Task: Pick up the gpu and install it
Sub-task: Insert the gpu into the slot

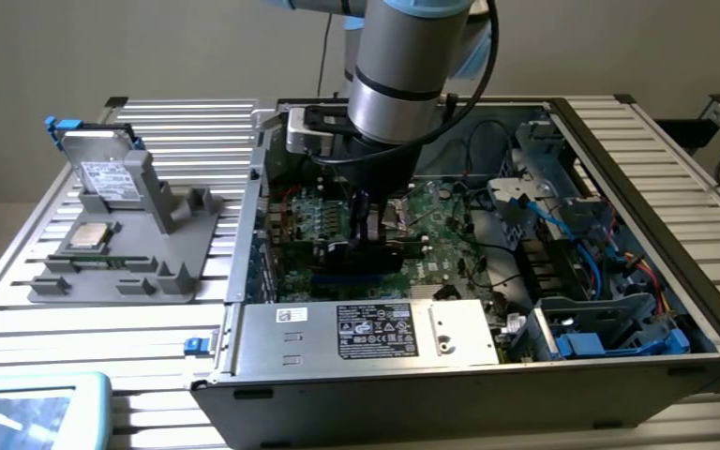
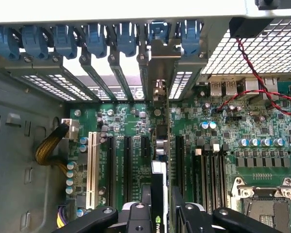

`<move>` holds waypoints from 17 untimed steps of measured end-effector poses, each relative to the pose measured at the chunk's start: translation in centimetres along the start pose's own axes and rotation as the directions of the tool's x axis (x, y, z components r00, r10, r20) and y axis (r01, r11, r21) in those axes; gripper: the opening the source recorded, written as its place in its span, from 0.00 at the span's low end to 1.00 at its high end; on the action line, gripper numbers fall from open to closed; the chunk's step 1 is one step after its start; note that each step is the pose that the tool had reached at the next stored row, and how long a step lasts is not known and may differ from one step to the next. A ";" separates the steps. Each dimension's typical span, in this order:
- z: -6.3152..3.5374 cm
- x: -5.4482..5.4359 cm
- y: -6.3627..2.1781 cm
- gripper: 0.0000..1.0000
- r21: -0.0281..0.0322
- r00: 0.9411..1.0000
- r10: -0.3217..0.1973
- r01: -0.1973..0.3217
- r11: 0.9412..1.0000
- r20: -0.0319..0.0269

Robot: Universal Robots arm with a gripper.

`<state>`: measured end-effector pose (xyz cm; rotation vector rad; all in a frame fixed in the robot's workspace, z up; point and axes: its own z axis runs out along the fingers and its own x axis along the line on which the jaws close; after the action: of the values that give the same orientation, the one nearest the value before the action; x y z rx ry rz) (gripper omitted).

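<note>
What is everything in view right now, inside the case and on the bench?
gpu: one, black, edge-on over the motherboard's slots, between the gripper's fingers
motherboard: one, green, on the case floor
case: one, dark grey, open, on the table
power supply: one, silver, along the case's near wall
stand: one, grey, on the table at the exterior view's left
hard drive: one, silver with a white label, upright on the stand
CPU chip: one, silver, flat on the stand
table: one, silver slats
arm: one, grey, reaching down into the case
gripper: one, black, shut on the gpu
</note>
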<state>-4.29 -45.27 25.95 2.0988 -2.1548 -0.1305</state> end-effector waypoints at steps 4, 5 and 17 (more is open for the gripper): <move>0.01 0.0 0.04 0.27 0.000 1.000 0.000 0.000 1.000 0.000; 0.01 0.0 0.04 0.27 0.000 1.000 0.000 0.000 1.000 0.000; 0.04 0.0 0.06 0.27 0.000 1.000 0.000 0.000 1.000 0.000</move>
<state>-4.36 -45.22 25.92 2.0988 -2.1547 -0.1304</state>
